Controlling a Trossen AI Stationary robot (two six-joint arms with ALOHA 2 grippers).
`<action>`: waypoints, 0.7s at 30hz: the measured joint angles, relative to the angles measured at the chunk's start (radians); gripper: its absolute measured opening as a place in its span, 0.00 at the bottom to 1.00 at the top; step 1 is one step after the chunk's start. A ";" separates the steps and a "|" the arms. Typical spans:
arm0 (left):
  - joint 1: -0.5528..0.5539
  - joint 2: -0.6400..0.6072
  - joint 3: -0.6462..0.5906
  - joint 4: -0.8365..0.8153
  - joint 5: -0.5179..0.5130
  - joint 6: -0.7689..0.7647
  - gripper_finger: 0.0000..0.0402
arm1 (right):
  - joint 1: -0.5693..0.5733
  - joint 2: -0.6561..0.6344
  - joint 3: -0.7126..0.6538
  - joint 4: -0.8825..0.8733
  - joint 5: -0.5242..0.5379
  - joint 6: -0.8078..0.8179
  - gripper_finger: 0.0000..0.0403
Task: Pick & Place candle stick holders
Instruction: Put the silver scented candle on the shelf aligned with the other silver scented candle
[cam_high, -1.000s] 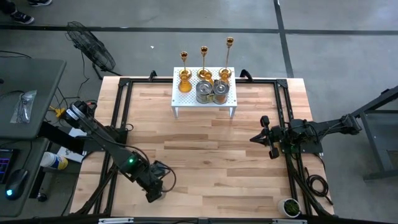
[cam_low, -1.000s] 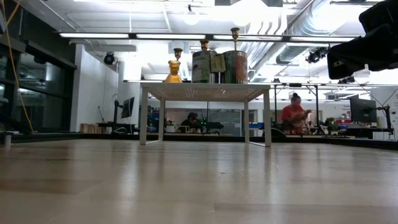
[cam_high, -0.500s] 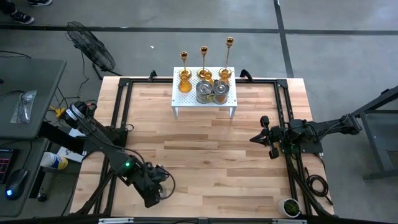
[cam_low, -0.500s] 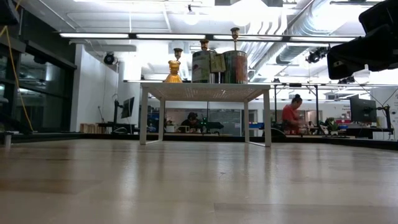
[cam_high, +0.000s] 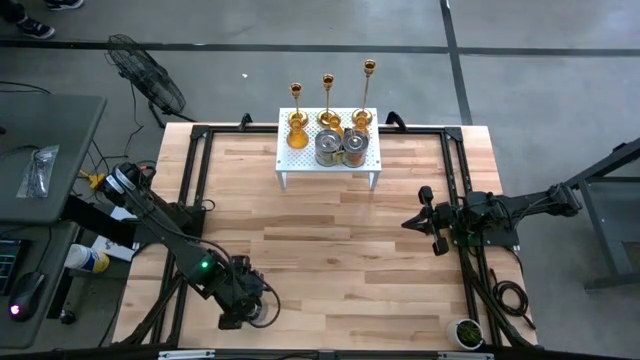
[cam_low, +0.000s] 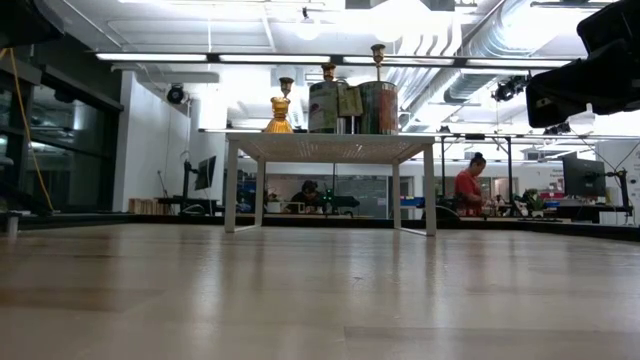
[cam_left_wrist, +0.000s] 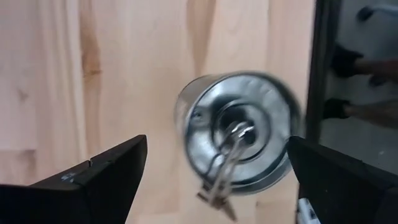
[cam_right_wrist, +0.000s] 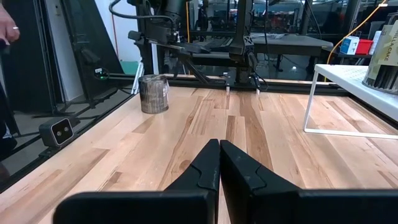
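Hovering with fingers spread wide straight above the squat silvery round metal pot (cam_left_wrist: 239, 140) standing free on the wooden counter (cam_high: 330, 240), left pincer (cam_high: 243, 308) is lining up to grasp it, while right pincer (cam_high: 412, 222), clenched empty, waits well apart.

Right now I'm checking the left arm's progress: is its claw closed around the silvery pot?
No: in the left wrist view the left claw stands wide open, its fingers clear of the silvery pot on either side.
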 joint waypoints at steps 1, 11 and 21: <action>0.000 0.000 0.000 -0.013 -0.003 0.004 0.95 | 0.000 0.000 0.000 0.000 0.000 0.000 0.01; -0.018 0.008 0.000 -0.125 0.000 -0.102 0.95 | 0.000 0.000 0.000 0.000 0.000 0.000 0.01; 0.068 0.008 0.007 -0.157 0.039 -0.213 0.95 | 0.000 0.000 0.000 0.000 0.000 0.000 0.01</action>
